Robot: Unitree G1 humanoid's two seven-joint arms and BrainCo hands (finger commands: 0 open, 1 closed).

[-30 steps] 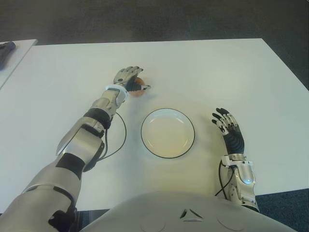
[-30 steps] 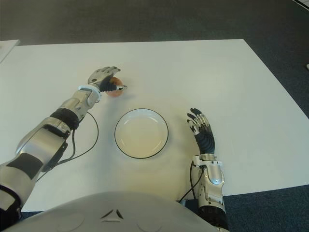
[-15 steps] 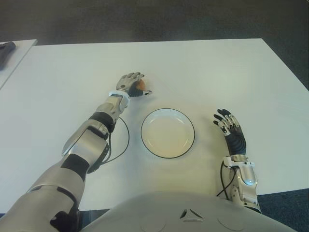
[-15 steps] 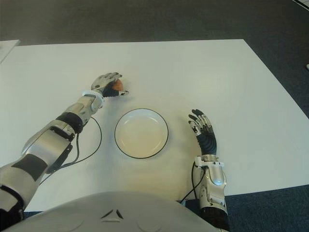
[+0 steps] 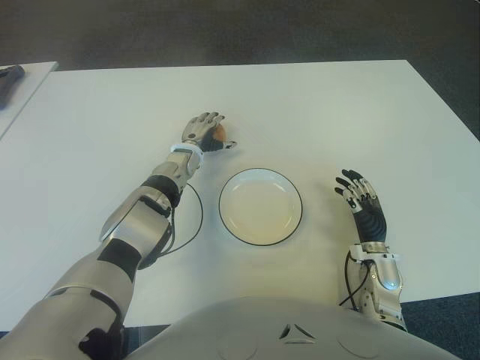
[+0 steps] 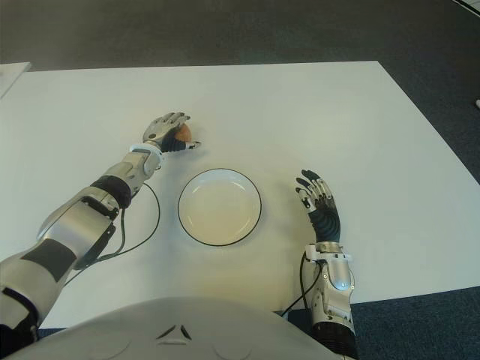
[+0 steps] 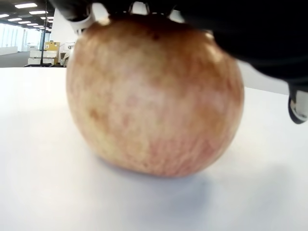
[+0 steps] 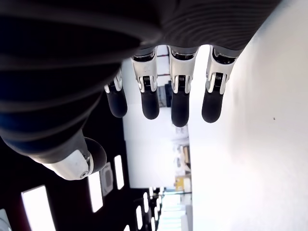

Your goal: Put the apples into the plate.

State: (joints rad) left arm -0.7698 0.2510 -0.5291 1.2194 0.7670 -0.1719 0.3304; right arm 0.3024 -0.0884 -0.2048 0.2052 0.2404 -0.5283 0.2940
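Left wrist view: left hand [image 5: 205, 131] cups the apple [image 7: 154, 96] at the plate's [image 5: 225, 191] 11 o'clock; firm, smooth, likely rolls, so wrap its sides. Right hand [image 5: 358, 196] hangs open.

A white table [image 5: 337, 112] carries everything; on it sits an apple [image 5: 218, 133], resting on the surface beyond the plate; the white, dark-rimmed plate [image 5: 260, 205] lies near the middle; a black cable [image 5: 196, 217] loops beside it

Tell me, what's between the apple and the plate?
Nothing: only bare white table lies between the apple, under the left hand, and the plate, as both eye views show.
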